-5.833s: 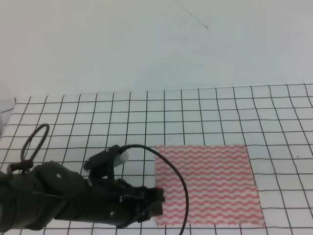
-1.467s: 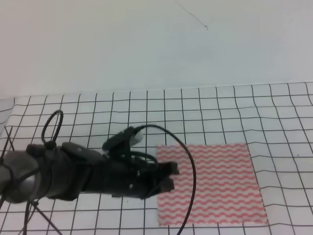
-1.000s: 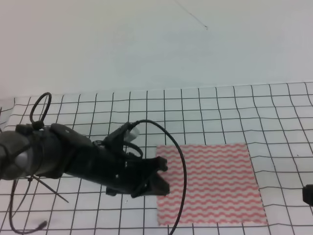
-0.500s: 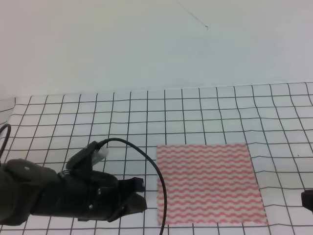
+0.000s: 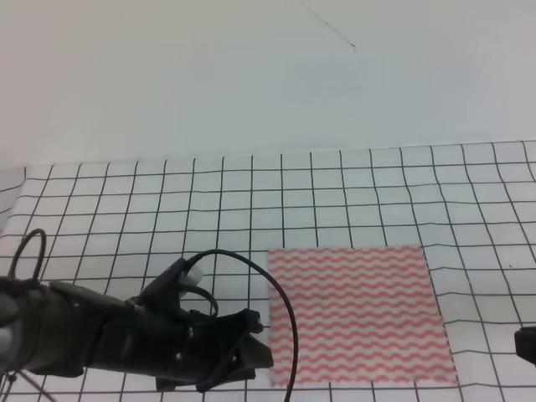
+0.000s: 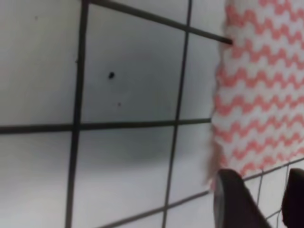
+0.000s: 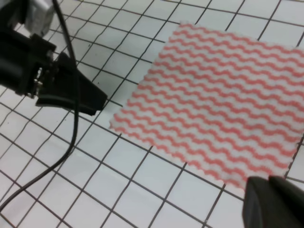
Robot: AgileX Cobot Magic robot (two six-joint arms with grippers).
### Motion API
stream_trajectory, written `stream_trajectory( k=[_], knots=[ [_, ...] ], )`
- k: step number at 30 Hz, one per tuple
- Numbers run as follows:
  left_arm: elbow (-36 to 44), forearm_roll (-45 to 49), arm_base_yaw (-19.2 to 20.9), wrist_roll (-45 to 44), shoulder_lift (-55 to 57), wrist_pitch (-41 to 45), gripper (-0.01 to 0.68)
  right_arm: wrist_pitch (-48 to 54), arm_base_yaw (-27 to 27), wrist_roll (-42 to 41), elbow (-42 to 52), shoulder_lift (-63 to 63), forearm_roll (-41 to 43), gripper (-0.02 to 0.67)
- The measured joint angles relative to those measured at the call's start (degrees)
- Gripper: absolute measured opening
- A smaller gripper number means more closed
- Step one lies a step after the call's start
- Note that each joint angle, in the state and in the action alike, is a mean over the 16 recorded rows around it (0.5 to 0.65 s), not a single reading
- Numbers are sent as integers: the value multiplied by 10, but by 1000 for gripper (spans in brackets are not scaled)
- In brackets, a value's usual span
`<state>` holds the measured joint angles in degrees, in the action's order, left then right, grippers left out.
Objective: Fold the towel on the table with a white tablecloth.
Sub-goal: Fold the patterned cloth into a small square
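Here, left gripper [image 5: 255,356] fingers slightly parted, empty, at towel [image 5: 358,314] near corner, right gripper's [image 7: 273,202] state unclear

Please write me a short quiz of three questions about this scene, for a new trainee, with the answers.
1. True or false: the towel is already folded in half.
2. Which towel corner, seen in the exterior high view, is the left tool closest to? A near-left, B far-left, C far-right.
3. Fill in: the white tablecloth is printed with a thin black ____.

Key: 1 false, it lies flat and open; 2 A; 3 grid.
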<state>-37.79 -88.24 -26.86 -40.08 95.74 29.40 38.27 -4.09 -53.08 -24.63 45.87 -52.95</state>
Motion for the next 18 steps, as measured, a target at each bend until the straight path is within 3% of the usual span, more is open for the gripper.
stream_trajectory(
  k=[6, 18],
  knots=[
    [-11, -14, 0, -17, 29, 4, 225, 1, 0, 0, 0, 0, 0, 8],
    [-25, -28, 0, -43, 58, 18, 234, 1, 0, 0, 0, 0, 0, 9]
  ],
)
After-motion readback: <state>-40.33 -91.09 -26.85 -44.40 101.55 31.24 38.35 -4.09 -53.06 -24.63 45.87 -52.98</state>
